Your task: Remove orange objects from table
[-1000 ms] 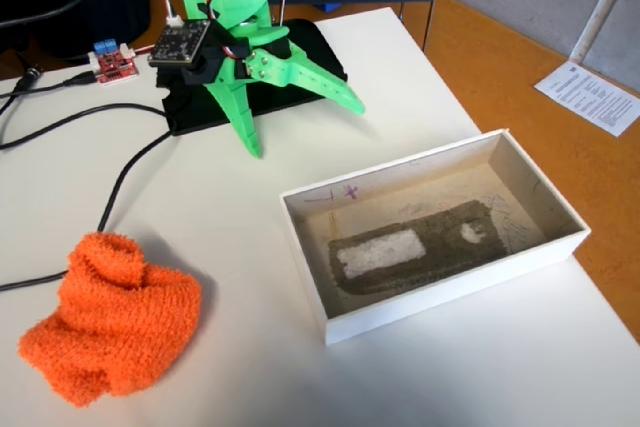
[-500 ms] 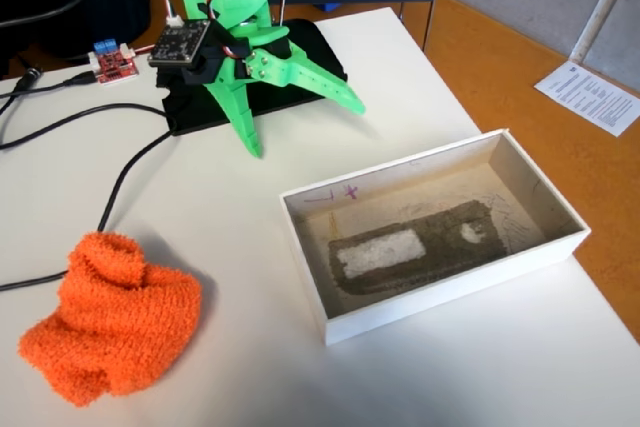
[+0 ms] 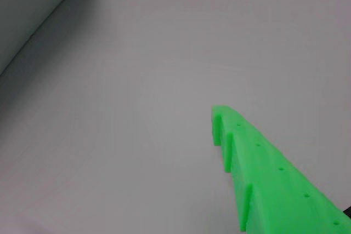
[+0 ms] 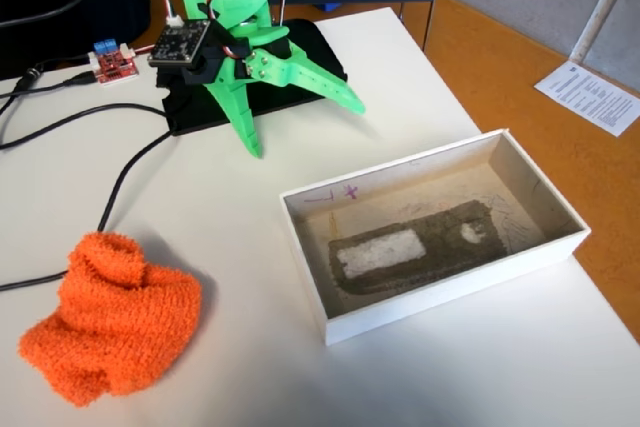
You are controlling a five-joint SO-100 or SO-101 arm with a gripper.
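A fuzzy orange cloth (image 4: 110,322) lies bunched on the white table (image 4: 230,217) at the front left in the fixed view. My green gripper (image 4: 300,125) hangs near the arm's base at the back, far from the cloth, and is open wide and empty, with one finger pointing down and the other pointing right. The wrist view shows only one green finger (image 3: 263,173) over bare table; the cloth is out of that view.
An open white box (image 4: 560,247) with a stained bottom stands at the right of the table. Black cables (image 4: 120,182) run across the left side, near a small red circuit board (image 4: 110,64). The arm's black base (image 4: 300,82) is at the back.
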